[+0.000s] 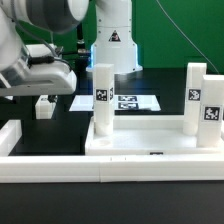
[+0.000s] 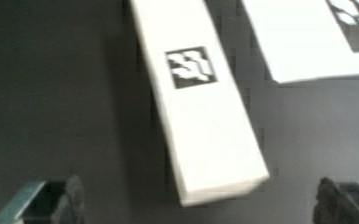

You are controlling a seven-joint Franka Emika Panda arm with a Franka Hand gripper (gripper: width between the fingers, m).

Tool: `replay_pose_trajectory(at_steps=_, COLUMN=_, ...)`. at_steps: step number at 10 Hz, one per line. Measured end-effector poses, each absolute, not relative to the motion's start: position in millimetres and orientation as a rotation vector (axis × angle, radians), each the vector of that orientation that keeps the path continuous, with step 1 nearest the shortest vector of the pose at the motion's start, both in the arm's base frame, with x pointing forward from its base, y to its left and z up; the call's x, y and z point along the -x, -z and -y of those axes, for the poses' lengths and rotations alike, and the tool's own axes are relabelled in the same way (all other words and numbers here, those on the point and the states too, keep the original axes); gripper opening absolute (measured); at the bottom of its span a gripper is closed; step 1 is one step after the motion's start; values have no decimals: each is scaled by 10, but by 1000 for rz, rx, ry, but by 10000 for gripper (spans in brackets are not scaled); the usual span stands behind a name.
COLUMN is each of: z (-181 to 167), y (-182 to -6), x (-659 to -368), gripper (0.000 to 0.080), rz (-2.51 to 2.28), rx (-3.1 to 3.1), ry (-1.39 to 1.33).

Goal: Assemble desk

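The white tabletop panel (image 1: 150, 138) lies flat at the front, with three white legs standing upright on it, one on the exterior view's left (image 1: 102, 92) and two on its right (image 1: 200, 98). A loose white leg (image 1: 45, 105) lies on the black table under my gripper (image 1: 44, 90). In the wrist view this leg (image 2: 202, 110) is a long block with a tag, its end lying between my fingers. My gripper (image 2: 201, 205) is open and above it, with the fingertips (image 2: 51, 200) well apart from the leg.
The marker board (image 1: 132, 101) lies behind the panel and also shows in the wrist view (image 2: 309, 45). Another flat white piece (image 1: 80, 100) lies beside it. A long low white border wall (image 1: 100, 170) runs along the front. The robot base (image 1: 113, 45) stands at the back.
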State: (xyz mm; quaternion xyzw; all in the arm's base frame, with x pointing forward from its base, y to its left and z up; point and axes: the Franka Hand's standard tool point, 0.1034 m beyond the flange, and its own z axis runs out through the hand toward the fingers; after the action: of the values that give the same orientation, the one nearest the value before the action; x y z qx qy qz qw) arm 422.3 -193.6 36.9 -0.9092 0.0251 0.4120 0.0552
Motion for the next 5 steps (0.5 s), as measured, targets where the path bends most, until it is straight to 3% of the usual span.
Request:
replay_pose_trajectory(at_steps=2, z=1899, y=-357, x=-4190, gripper=649, rz=-66, rx=2675, ry=-1404)
replay_pose_trajectory(at_steps=5, z=1883, y=-274, x=-4219, gripper=649, rz=-260, rx=2755, ry=-1420)
